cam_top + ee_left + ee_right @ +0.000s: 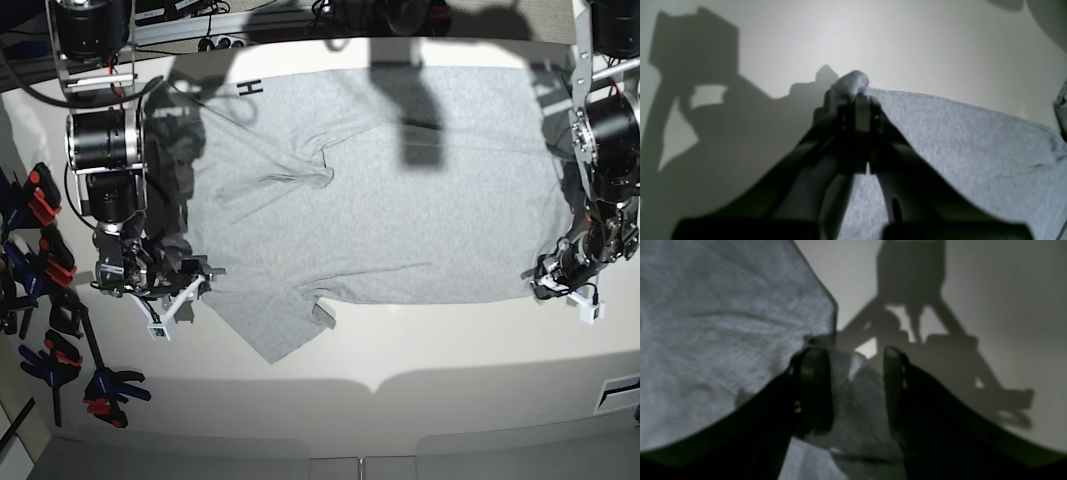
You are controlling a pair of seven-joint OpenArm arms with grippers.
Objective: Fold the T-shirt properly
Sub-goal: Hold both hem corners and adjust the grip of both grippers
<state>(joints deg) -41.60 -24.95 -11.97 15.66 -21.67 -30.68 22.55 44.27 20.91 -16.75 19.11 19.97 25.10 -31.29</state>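
The light grey T-shirt [380, 200] lies spread flat on the white table, with one sleeve pointing toward the front edge. A black letter H [248, 88] peeks out at its far left edge. My left gripper [538, 284] sits at the shirt's left near corner. In the left wrist view this gripper [855, 91] is shut on a small nub of the grey fabric [957, 143]. My right gripper [203, 282] is at the shirt's right edge. In the right wrist view its fingers [813, 386] stand apart, with a fold of grey cloth [723, 323] lying between them.
Several black, red and blue spring clamps [45, 300] lie along the table's left side. Arm bases and cables line the back. The table's front edge [370, 385] runs below the shirt. Arm shadows fall on the white table [907, 43].
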